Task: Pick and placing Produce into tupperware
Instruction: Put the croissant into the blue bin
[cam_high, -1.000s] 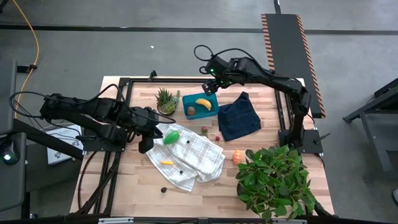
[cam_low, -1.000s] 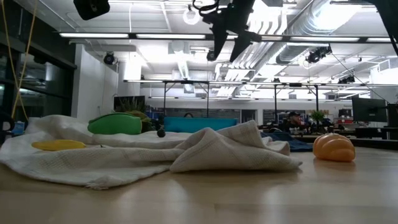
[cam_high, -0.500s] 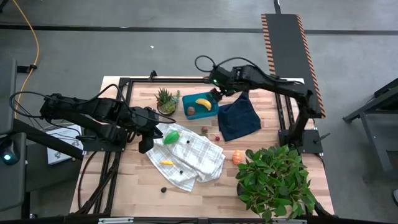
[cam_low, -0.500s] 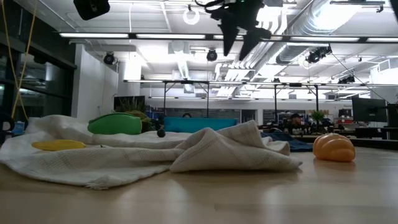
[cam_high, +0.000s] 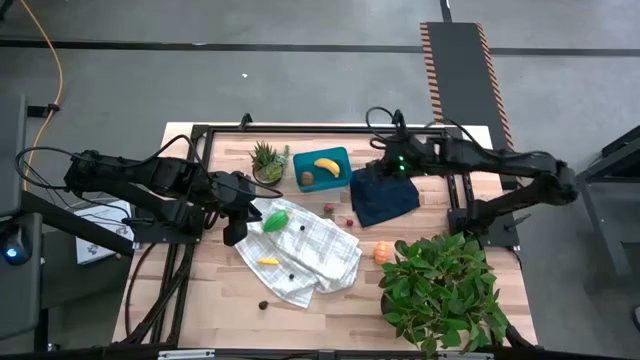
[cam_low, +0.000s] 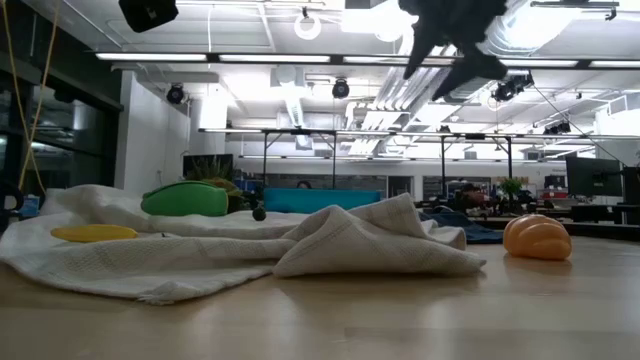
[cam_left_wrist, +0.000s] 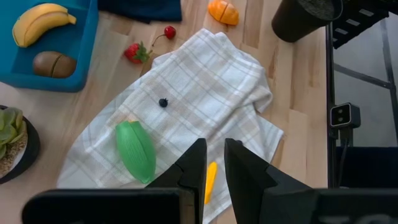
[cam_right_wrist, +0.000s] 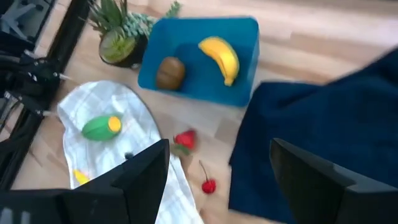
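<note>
The teal tupperware (cam_high: 335, 158) (cam_right_wrist: 193, 87) stands near the table's far edge with the yellow banana (cam_right_wrist: 221, 56) and a brown piece (cam_right_wrist: 169, 73) inside. A green piece (cam_high: 275, 220) (cam_left_wrist: 137, 151), a small yellow piece (cam_high: 267, 261) and a dark berry (cam_left_wrist: 163, 102) lie on the checked cloth (cam_high: 310, 255). A strawberry (cam_right_wrist: 185, 139), a cherry (cam_right_wrist: 208, 185) and an orange piece (cam_high: 383, 251) (cam_low: 537, 238) rest on the wood. My right gripper (cam_high: 385, 165) (cam_right_wrist: 219, 146) hovers wide open above the navy cloth (cam_high: 388, 198), right of the tupperware. My left gripper (cam_high: 232, 235) (cam_left_wrist: 215, 165) hangs over the checked cloth's left edge, fingers a narrow gap apart.
A small spiky potted plant (cam_high: 266, 160) stands just left of the tupperware. A big leafy plant (cam_high: 440, 290) fills the near right corner. Another dark berry (cam_high: 263, 305) lies on the wood near the near edge. The black frame (cam_high: 300, 128) runs along the table's far side.
My right gripper has swung from above the tupperware toward the table's right edge and now hangs over the navy cloth. The banana and brown piece have stayed in the tupperware. The left arm has kept still.
</note>
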